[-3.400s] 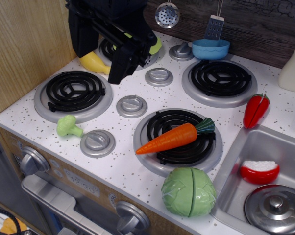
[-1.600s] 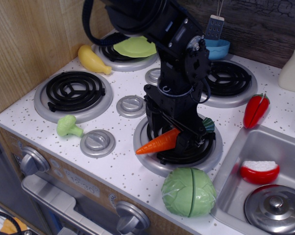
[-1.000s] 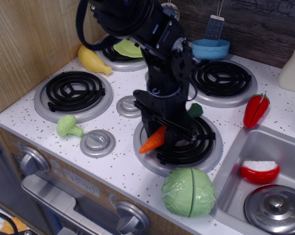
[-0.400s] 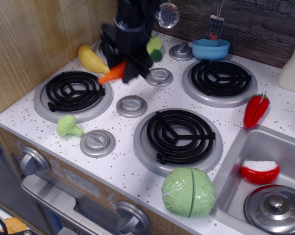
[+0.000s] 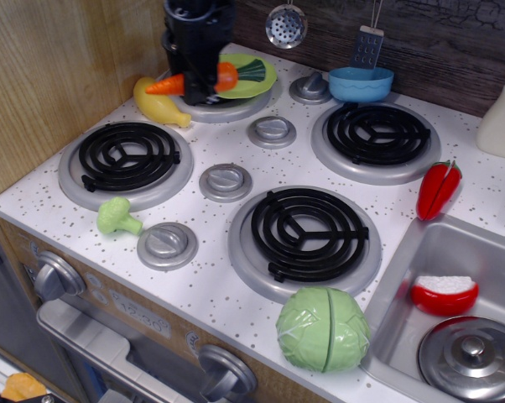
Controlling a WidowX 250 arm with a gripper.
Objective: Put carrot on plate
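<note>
The carrot hangs crosswise in the tool, clamped around its middle at the table's far left corner. Its leafy end lies over the plate, its tip toward the left edge; lowering looks next.

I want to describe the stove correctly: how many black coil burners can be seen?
4: front left, front right, back right, and back left, mostly hidden under the plate and gripper.
</note>
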